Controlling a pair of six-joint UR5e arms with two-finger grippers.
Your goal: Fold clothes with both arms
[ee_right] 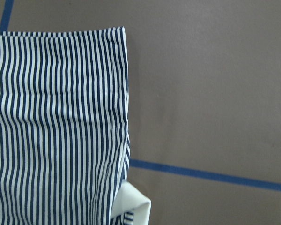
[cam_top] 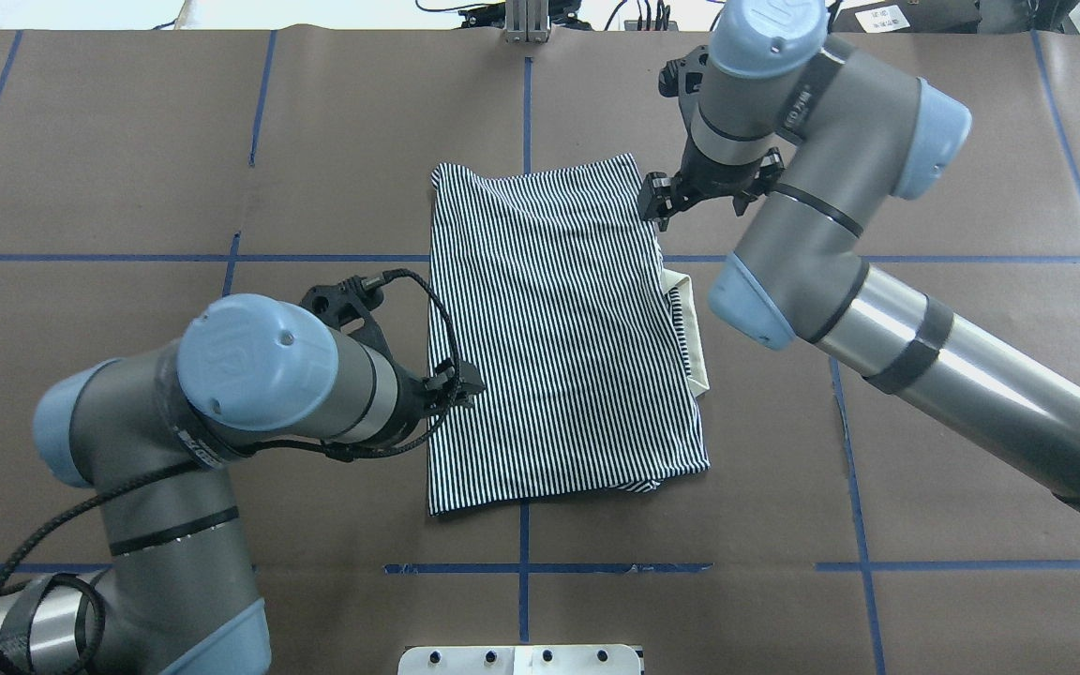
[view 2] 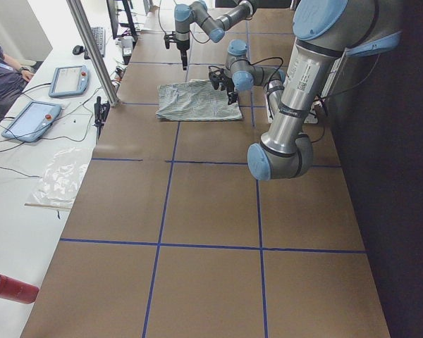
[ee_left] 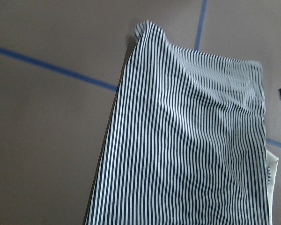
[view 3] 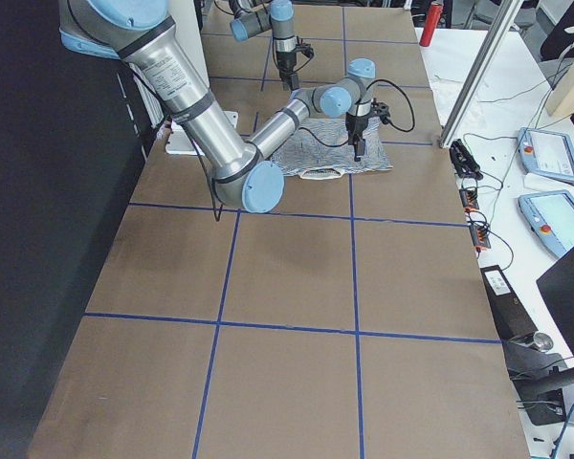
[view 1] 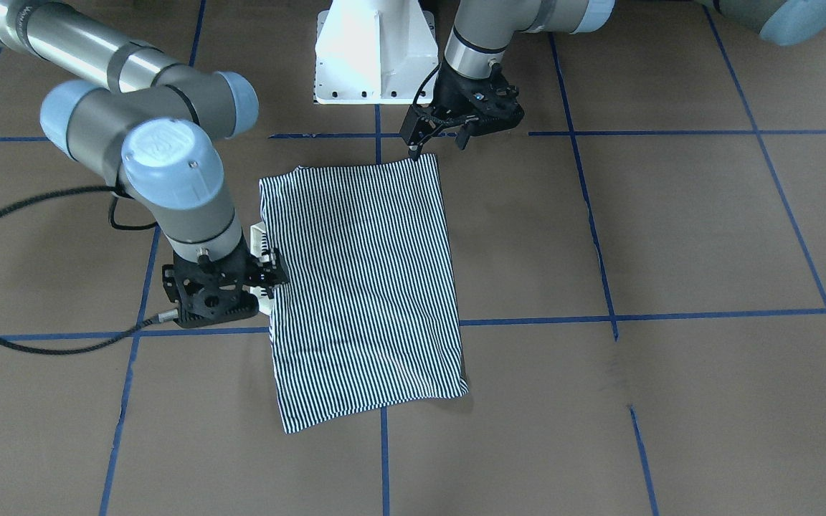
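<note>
On the brown table, nearest the white pedestal base: bare paper crossed by blue tape lines.

Next out, over the left border of the cloth: the left gripper, jaws parted, gripping nothing. Judged to hang clear of the fabric, going by the left wrist view looking down on stripes from above.

At mid-table: the polo shirt, lying flat across a tape line as a neat striped rectangle. No sleeves showing, so presumably tucked under. Placket, buttons and logo out of sight too. Only the cream collar peeping out past the right-hand edge.

Farthest out, by the far right corner of the rectangle: the right gripper, jaws apparently parted as well, clamping no cloth. Same reading from the right wrist view: flat hem and collar below, nothing pinched.

Progress, as a judgement: well along. Sides and sleeves seemingly folded in already, edges fairly square, a few soft ripples across the top layer. Possibly left: one more halving to make a smaller packet and to hide the collar, or just smoothing. Hard to say whether counted as finished.

Containers: no bin, basket, tray or box made out in any view, so no contents to report.
</note>
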